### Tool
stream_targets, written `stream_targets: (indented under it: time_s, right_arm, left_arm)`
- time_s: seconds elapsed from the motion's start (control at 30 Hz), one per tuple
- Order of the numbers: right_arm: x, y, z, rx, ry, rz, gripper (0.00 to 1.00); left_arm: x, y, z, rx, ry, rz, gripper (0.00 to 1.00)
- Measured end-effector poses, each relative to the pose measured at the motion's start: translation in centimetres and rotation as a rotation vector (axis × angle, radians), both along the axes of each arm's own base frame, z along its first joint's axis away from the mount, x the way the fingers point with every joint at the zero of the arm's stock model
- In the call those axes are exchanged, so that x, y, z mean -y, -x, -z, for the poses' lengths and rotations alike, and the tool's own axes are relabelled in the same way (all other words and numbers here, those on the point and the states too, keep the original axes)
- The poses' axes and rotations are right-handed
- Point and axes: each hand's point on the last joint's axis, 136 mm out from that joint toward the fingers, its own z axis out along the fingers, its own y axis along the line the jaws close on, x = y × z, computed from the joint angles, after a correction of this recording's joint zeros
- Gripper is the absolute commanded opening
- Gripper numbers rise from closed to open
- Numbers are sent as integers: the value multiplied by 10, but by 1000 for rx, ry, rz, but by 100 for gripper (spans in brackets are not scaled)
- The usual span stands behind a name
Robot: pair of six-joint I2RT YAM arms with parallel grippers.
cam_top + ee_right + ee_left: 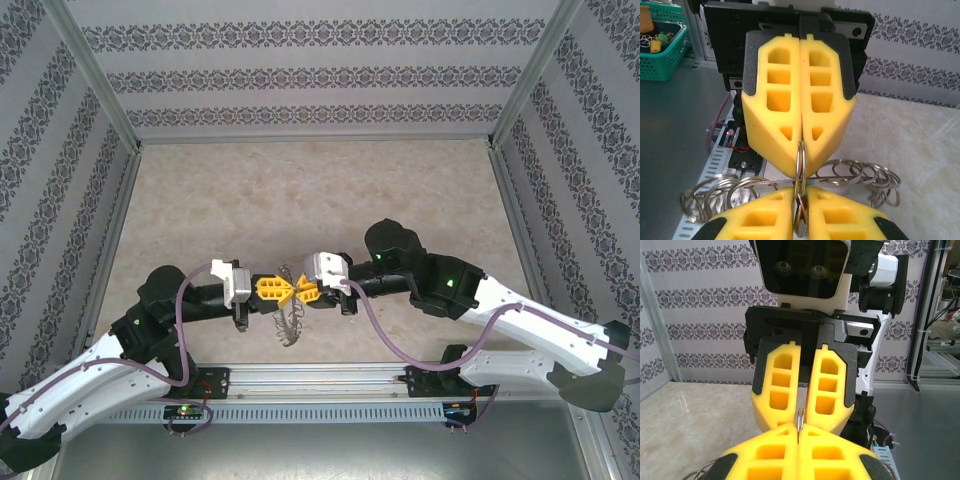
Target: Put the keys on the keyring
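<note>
The left gripper (801,149) is pressed fully shut, its yellow fingers (755,120) flush along their whole length, and at their tips they pinch a thin wire loop of the keyring (799,161). Straight ahead of those tips, nose to nose and nearly touching, is the right gripper (800,414). Its fingers lean in to a narrow slot but are still part open around a thin silvery piece seen edge-on. From the right wrist that piece looks like thin wire rings of the keyring. The wire loop runs from the left fingertips across the short gap and in between the right fingertips. The rest of the keyring hangs below both sets of fingertips, and its fringe of small rings (862,177) fans out to either side of the gripped loop, under the fingers rather than between them. From above, the two grippers meet tip to tip over the marbled table (300,190), with the bunch of rings dangling just under the meeting point, toward the arms' bases
</note>
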Motion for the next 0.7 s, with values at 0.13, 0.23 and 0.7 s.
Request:
stream_targets:
  time_s: [0.13,0.23,0.7]
  right_arm:
    - [1,3,-2,-7,-12,-10,5]
    - [1,4,-4,-8,-19,-11,2]
    - [2,6,-9,-12,-49,-26,17]
  left_arm:
    - [0,2,-1,1,23,12,0]
    - [0,3,-5,3,40,18,0]
    - [3,6,-10,-9,78,48,0]
